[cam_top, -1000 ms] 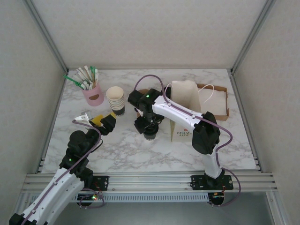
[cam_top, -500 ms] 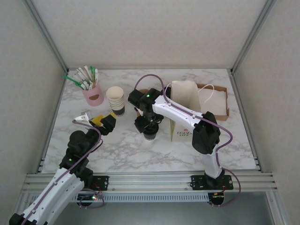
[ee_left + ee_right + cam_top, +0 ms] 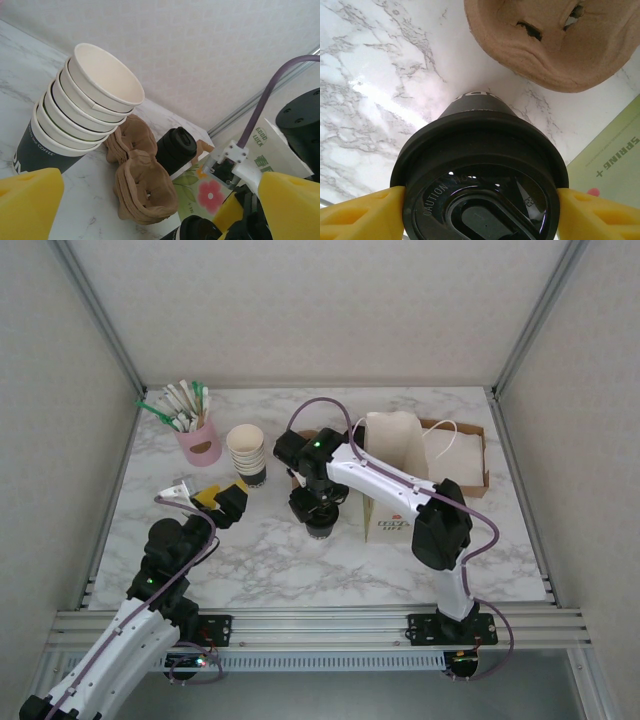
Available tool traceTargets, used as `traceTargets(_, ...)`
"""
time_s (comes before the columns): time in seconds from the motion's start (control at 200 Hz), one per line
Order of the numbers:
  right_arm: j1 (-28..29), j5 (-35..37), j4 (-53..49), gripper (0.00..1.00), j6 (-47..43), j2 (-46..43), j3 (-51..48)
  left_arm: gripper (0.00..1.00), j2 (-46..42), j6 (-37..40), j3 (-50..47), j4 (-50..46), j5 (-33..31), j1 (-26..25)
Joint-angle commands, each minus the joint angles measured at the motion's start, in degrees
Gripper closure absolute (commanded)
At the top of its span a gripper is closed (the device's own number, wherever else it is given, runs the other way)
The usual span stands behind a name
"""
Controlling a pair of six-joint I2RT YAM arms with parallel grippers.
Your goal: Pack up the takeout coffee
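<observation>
The takeout coffee [image 3: 475, 150] stands on the marble with its black lid up, just in front of the brown carriers. My right gripper [image 3: 480, 202] reaches down over it, and both yellow fingers [image 3: 365, 215] press against the lid's rim. From above, the right gripper [image 3: 318, 510] covers most of the coffee [image 3: 320, 530], left of the paper bag. The coffee's lid [image 3: 200, 231] also shows low in the left wrist view. My left gripper [image 3: 226, 502] hovers near the table's left side. There the left gripper [image 3: 160, 210] stands open with nothing between its fingers.
A lidless stack of cream cups [image 3: 246, 452] stands behind my left gripper, and a pink holder of stirrers [image 3: 198, 440] at the back left. Brown pulp carriers [image 3: 142, 185] and a black lid stack [image 3: 175, 147] lie nearby. An open paper bag [image 3: 395, 465] stands beside a cardboard tray [image 3: 465, 455].
My right gripper's fingers have narrowed onto the coffee's lid and the hand has shifted very slightly. The left arm has stayed where it was.
</observation>
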Motion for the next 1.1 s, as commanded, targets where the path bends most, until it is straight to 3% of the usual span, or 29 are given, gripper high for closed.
traceTargets(0.0, 0.9, -1.3, -1.8, 0.27, 1.0, -4.8, 0.5, 0.0, -0.4, 1.0, 0.2, 1.0, 0.2, 0.6)
traceTargets(0.641, 2.0, -9.7, -0.7, 0.28, 0.6, -19.9, 3.4, 0.0, 1.2, 1.3, 2.1, 1.8, 1.0, 0.6)
traceTargets(0.951, 1.8, -7.4, -3.6, 0.29, 0.4, -26.0, 9.4, 0.0, 5.5, 1.8, 3.5, 5.1, 3.7, 0.2)
traceTargets(1.097, 1.3, -5.0, -4.8, 0.3, 0.7, -29.0, 10.8, 0.0, 9.0, 3.2, 5.0, 6.0, 3.7, -2.3)
